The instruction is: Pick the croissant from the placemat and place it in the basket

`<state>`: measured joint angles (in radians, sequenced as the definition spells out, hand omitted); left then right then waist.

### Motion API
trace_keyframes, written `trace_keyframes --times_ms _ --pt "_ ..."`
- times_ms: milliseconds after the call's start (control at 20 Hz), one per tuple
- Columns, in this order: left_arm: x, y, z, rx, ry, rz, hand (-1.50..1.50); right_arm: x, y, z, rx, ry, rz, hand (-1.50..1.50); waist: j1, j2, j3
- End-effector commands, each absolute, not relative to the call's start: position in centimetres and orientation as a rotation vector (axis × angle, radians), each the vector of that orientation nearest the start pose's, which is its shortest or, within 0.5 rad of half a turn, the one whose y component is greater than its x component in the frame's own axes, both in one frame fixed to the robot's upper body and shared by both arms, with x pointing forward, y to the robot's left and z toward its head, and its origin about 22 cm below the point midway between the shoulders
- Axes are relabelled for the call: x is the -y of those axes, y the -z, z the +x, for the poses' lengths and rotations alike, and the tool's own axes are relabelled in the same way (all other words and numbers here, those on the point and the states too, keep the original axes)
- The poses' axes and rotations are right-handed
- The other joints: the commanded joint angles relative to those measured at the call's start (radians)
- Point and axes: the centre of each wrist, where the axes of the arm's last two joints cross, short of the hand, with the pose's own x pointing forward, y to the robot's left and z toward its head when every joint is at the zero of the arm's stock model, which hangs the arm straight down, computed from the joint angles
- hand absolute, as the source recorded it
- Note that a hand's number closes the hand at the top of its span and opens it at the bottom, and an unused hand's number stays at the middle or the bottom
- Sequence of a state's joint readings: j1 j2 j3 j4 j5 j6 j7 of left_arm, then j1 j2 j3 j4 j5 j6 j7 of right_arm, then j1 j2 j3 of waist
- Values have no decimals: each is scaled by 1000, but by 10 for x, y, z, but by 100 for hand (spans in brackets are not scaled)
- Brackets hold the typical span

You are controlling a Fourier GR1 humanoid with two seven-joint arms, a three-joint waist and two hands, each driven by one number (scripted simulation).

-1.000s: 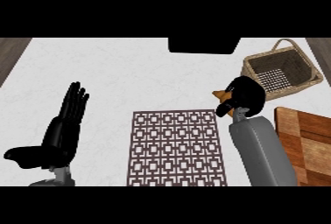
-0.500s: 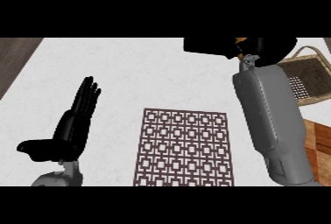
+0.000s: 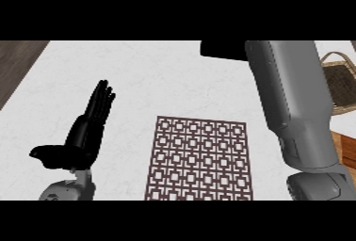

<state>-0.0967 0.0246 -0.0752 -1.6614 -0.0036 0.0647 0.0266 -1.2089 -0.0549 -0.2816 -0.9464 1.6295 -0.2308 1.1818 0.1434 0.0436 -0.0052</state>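
The patterned brown placemat [image 3: 200,160] lies at the lower middle of the counter with nothing on it. No croissant shows anywhere in the head view. The wicker basket [image 3: 341,89] is cut off by the right edge, and my right forearm [image 3: 292,103] hides part of it. That grey forearm runs from the lower right to the view's top, and its hand is beyond the top edge. My left hand [image 3: 87,127] rests open at the left, fingers up, holding nothing.
A black block [image 3: 222,49] sits at the counter's far edge, just left of my right forearm. A strip of wooden board [image 3: 345,150] shows at the right edge below the basket. The counter's left edge [image 3: 28,70] runs along dark flooring.
My right arm has stretched farther away, and its hand, which held the croissant near the basket, has gone out of view at the top. The basket now shows at the right edge.
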Motion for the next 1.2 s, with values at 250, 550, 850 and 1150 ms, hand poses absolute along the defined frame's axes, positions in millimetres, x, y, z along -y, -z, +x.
trace_keyframes --times_ms 250,550,850,1150 --pt "-209 -36 260 1717 27 6 0 114 -272 454 712 284 -1660 150 -38 -10 0" --pt "-211 -39 256 1699 13 30 0 122 -275 460 658 305 -1686 150 -61 -21 2" --pt "-222 -33 252 1683 -3 48 0 131 -265 463 640 350 -1698 150 -80 -24 3" --pt "-238 -35 254 1688 -30 84 0 136 -237 464 587 307 -1702 150 -105 -32 4"
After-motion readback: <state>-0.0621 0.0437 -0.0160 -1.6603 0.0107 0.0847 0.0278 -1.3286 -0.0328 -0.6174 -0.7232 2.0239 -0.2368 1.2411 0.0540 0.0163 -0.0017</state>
